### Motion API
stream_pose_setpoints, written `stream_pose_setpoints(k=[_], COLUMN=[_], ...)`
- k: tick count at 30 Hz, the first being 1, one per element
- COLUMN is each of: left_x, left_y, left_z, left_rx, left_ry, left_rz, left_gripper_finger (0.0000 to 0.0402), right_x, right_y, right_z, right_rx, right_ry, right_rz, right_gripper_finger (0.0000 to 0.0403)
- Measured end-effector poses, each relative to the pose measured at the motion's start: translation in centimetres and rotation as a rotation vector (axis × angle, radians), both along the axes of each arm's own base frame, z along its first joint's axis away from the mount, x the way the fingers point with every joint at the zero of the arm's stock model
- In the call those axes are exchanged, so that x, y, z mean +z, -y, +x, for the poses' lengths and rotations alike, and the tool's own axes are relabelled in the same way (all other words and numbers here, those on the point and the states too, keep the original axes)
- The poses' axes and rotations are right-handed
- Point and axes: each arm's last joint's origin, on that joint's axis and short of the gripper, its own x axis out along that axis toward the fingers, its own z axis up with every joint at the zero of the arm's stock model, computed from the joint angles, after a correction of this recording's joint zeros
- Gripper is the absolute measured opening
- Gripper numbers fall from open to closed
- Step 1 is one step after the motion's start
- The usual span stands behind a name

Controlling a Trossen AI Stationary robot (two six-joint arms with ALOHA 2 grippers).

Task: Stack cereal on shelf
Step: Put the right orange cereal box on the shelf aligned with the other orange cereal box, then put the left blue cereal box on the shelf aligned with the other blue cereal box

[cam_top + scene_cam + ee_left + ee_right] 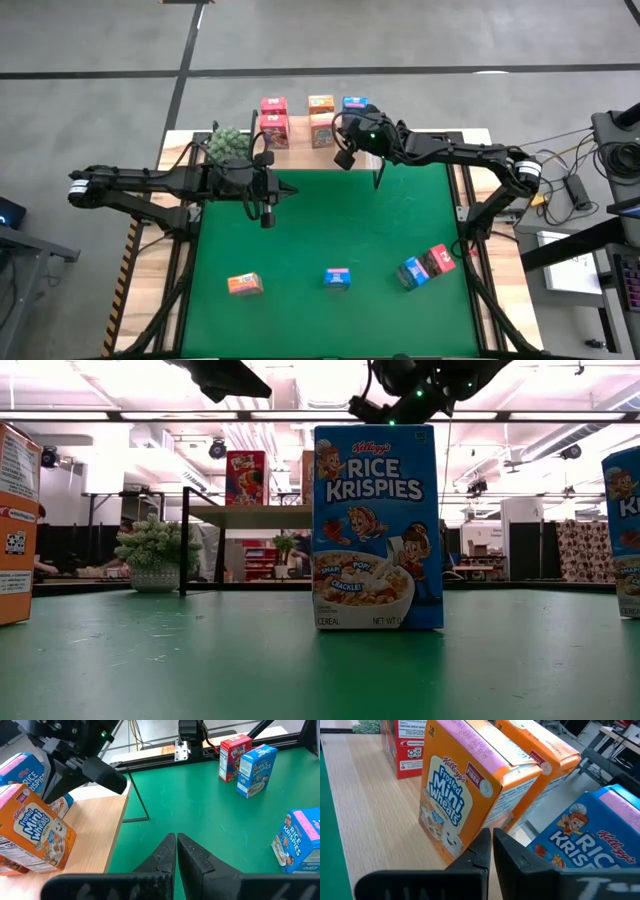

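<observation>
The light wooden shelf (300, 140) stands at the mat's far edge. On it are two pink-red boxes (274, 118), two orange boxes (321, 118) and one blue box (354, 103). On the green mat stand an orange box (245, 284), a blue box (337, 278), and a blue box (411, 272) beside a pink-red one (440, 259). My right gripper (343, 152) is shut, above the shelf's near edge in front of the nearer orange box (455, 795), with the shelf's blue box (585, 835) beside it. My left gripper (268, 216) is shut, above the mat's far left part.
A green plant (228, 143) in a white pot sits at the shelf's left end. A thin black shelf leg (135, 802) stands on the mat near the right gripper. Wooden table edges border the green mat (330, 225), whose middle is bare.
</observation>
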Motion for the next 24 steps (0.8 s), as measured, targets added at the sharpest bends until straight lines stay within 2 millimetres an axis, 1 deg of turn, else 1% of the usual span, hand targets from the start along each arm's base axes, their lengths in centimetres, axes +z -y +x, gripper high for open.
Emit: stream_pose_setpoints(k=[16,20,24], left_x=[0.0,0.0,0.0], left_y=[0.0,0.0,0.1], left_z=[0.0,0.0,0.0], left_rx=[0.0,0.011,0.022], left_ry=[0.0,0.004,0.009], left_rz=[-0.001,-0.023,-0.054], left_gripper_finger=[0.0,0.0,0.0], right_x=[0.1,1.5,3.0], right_y=[-0.1,-1.1,-3.1], right_z=[-0.1,-0.8,-2.0], right_rx=[0.018,0.025,0.049], right_ry=[0.006,0.038,0.055], right_rz=[0.014,0.028,0.064], right_gripper_finger=[0.0009,0.0009,0.0009])
